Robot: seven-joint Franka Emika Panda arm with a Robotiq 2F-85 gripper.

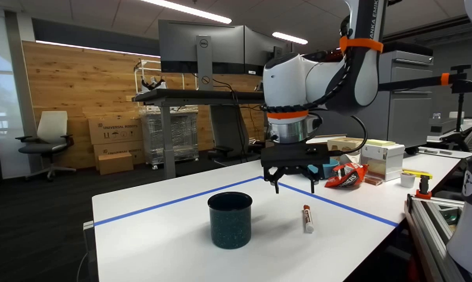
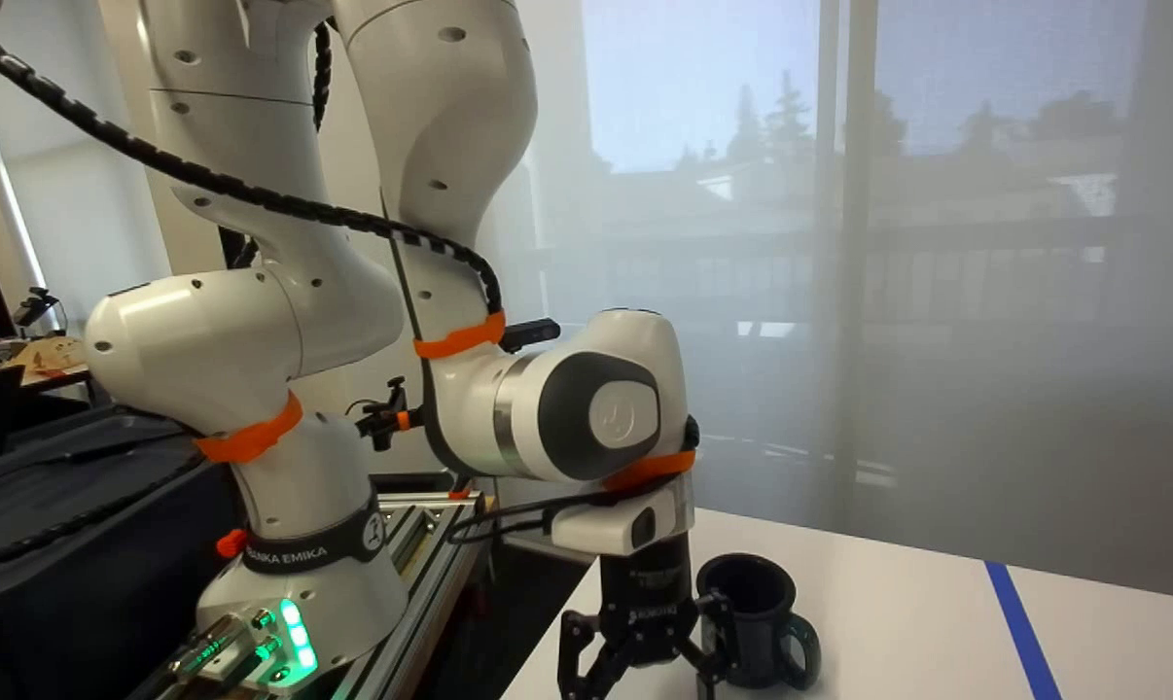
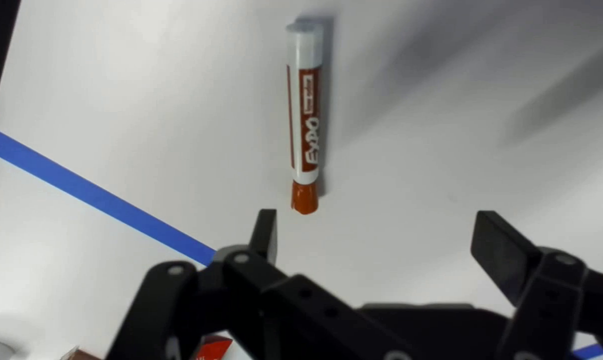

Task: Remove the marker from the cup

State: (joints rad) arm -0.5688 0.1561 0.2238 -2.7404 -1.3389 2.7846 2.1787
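Filling the foreground in an exterior view, the white table (image 1: 161, 254) stretches below the robot arm (image 1: 285, 82). The gripper (image 1: 294, 192) hangs over the surface, fingers (image 3: 266, 237) spread wide. The dark teal cup (image 1: 230, 227) stands upright on the table, and the marker (image 1: 308, 219) lies outside the cup, near but apart, its reddish cap (image 3: 304, 197) toward the fingers

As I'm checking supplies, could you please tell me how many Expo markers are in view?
1: the marker lies on the white table, apart from the cup. Others could be hidden inside the cup or behind the red bag.
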